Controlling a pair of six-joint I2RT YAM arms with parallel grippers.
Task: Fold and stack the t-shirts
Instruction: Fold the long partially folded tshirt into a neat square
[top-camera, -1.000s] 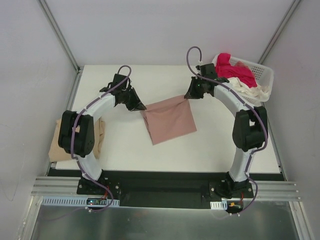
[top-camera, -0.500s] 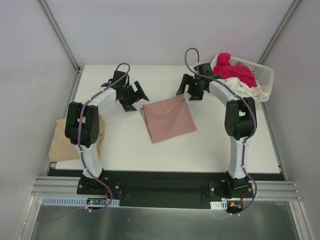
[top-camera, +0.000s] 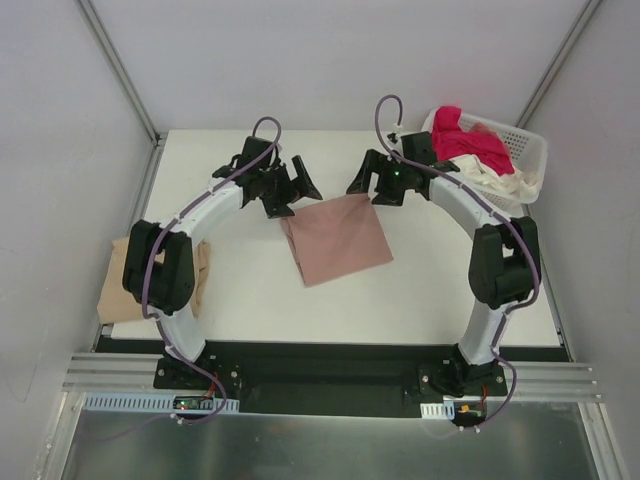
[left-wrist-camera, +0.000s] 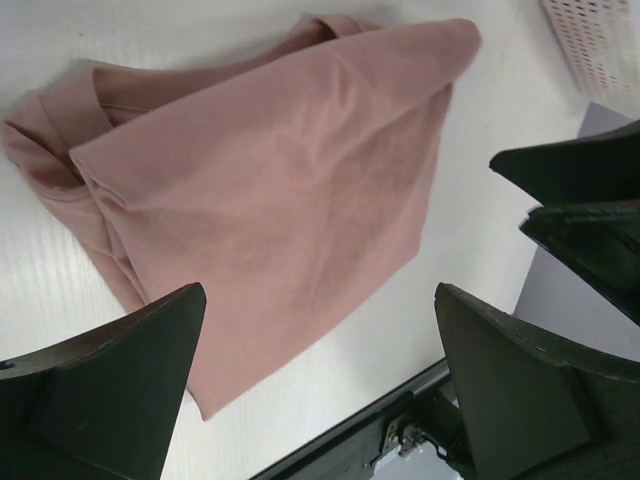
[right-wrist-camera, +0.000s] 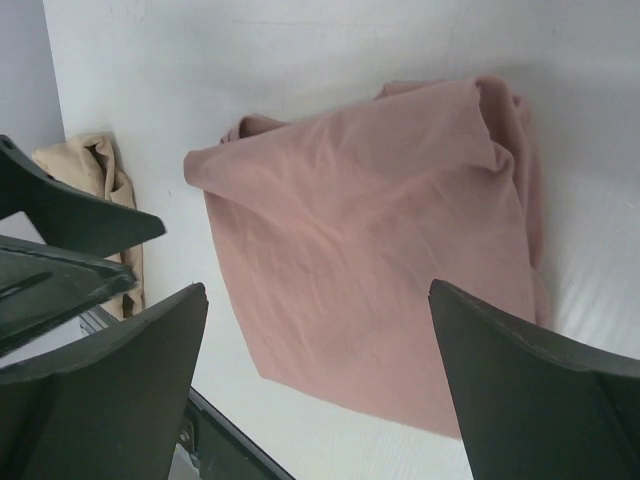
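Both tools are seen spread wide and empty. The left gripper (top-camera: 291, 190) and right gripper (top-camera: 366, 181) hang over the far corners of the folded dusty pink t-shirt (top-camera: 337, 238), which lies flat on the table just below and between them, touched by neither. Risk noted: the shirt's edge under the left gripper is bunched and layered, so if only the top layer is pinched, the fold would be pulled open. The tan t-shirt (top-camera: 122, 285), well to the left of the left gripper, seems to overhang the table edge and might slide off. A magenta-red t-shirt (top-camera: 470, 140) is heaped in the basket (top-camera: 528, 150) behind the right gripper. No brand, label or writing can be read.
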